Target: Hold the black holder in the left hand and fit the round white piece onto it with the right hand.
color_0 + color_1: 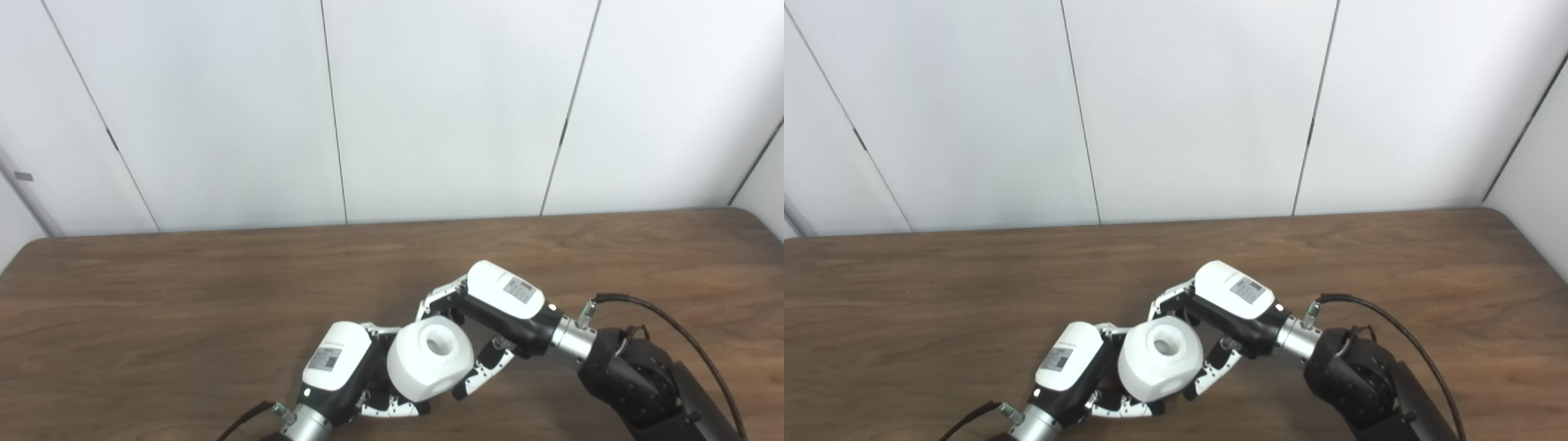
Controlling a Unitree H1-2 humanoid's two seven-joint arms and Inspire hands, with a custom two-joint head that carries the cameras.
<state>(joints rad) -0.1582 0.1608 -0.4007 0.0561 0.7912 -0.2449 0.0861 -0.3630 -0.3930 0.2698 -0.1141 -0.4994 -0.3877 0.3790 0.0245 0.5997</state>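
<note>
— Hands are together low in the middle of the frame, just above the wooden surface (184,306). See the round white piece (430,366)?

— Yes, a chunky white knob with a round hole in its top face, tilted a little toward the upper right. It sits right between the two hands.

— The right hand (490,306) reaches in from the lower right, white shell up. Its fingers (484,367) curl around the far and right sides of the white piece, some above it and some below, so it is grasping that piece.

— And the left hand (343,367)?

— It comes up from the bottom edge, left of centre, pressed against the left side of the white piece. Its fingers (392,407) are bent under the piece and wrapped around something dark there.

— Is that the black holder?

— I can't tell for sure. Only a dark patch shows between the left palm and the white piece; the piece hides most of it. Whatever it is, the left fingers look clenched around it rather than spread.

— Is the white piece touching the surface?

— It seems raised in the hands, though its underside is hidden. A black cable (674,324) loops off the right wrist at lower right, and pale wall panels (453,104) fill the upper half.
</note>
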